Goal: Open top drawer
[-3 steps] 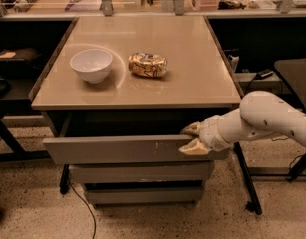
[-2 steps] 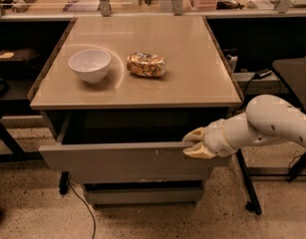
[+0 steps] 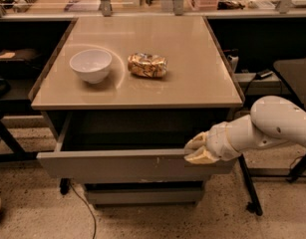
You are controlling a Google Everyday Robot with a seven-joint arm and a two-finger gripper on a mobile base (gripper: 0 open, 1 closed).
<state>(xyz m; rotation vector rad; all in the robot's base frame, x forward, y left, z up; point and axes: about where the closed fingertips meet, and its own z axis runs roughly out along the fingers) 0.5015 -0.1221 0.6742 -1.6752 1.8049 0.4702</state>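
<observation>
The top drawer [image 3: 117, 165] is a wide flat grey front with small white scratch marks right of centre. It stands pulled out from under the tabletop, and its dark grey box interior [image 3: 132, 132] shows. My gripper [image 3: 196, 150] is at the right part of the front's top edge. One cream finger [image 3: 195, 142] lies on the inner side of the front and the other finger [image 3: 201, 158] on the outer side, pinching the edge. The white arm [image 3: 272, 126] reaches in from the right.
A white bowl [image 3: 90, 65] and a gold-brown snack bag [image 3: 147, 65] sit on the beige tabletop [image 3: 197, 78]. A narrower grey drawer front [image 3: 142, 194] is below. A cable [image 3: 87, 210] hangs to the floor. Black desks and a shelf of clutter stand around.
The top drawer has slid further out towards the camera. My gripper has moved with it, still on the front's top edge.
</observation>
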